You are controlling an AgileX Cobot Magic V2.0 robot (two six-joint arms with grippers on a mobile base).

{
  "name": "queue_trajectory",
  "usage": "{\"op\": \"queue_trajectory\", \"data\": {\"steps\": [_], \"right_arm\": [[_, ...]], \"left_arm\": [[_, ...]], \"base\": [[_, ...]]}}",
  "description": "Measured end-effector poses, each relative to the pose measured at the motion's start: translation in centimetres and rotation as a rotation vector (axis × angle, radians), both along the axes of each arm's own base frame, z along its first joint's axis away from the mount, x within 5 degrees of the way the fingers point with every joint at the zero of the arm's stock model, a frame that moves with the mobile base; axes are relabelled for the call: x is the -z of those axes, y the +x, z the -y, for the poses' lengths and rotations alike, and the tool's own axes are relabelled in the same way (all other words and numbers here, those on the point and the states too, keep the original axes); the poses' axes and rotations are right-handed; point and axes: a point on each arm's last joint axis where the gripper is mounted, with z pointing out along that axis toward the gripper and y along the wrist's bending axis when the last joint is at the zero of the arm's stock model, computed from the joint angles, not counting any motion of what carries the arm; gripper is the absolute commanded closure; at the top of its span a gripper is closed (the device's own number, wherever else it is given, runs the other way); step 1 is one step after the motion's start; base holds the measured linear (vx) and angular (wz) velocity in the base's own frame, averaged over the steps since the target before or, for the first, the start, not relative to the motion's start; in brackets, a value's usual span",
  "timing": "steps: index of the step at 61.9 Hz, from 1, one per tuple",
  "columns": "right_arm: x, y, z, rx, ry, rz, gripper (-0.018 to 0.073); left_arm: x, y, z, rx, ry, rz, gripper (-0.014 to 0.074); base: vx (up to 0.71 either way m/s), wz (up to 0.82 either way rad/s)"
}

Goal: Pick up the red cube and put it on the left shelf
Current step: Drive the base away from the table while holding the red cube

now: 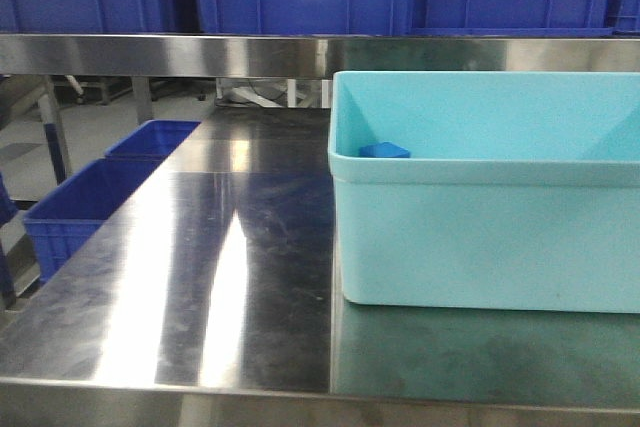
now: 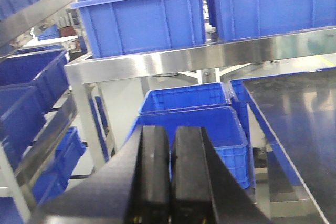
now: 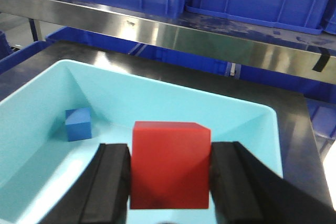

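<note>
The right gripper (image 3: pixel 170 182) pinches the red cube (image 3: pixel 169 163) between its 2 pads, held above the teal bin (image 3: pixel 252 114). The left gripper (image 2: pixel 170 177) is pressed together on nothing, out beside the bench (image 1: pixel 200 277).

Risks, as I judge them: only 2 faces are clamped, so a quick swing left could let the cube twist or slip back into the bin. Carried low, it could clip the bin wall. Carried high, it could strike the steel shelf (image 1: pixel 200 52).

Count: 1 red cube, 1 blue cube (image 3: pixel 78 124), 1 bin, 2 grippers.
</note>
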Motion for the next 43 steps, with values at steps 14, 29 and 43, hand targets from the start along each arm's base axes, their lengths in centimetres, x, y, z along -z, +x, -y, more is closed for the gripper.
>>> {"op": "queue_trajectory", "data": {"steps": [14, 29, 43], "right_arm": [[0.0, 0.0, 0.0, 0.0, 0.0, 0.0, 0.0501], [0.0, 0.0, 0.0, 0.0, 0.0, 0.0, 0.0501], [0.0, 0.0, 0.0, 0.0, 0.0, 0.0, 0.0501]], "left_arm": [[0.0, 0.0, 0.0, 0.0, 0.0, 0.0, 0.0491], [0.0, 0.0, 0.0, 0.0, 0.0, 0.0, 0.0491], [0.0, 0.0, 0.0, 0.0, 0.0, 0.0, 0.0491]], "base": [[-0.1, 0.16], [-0.13, 0.14], [-0.17, 0.14]]}}
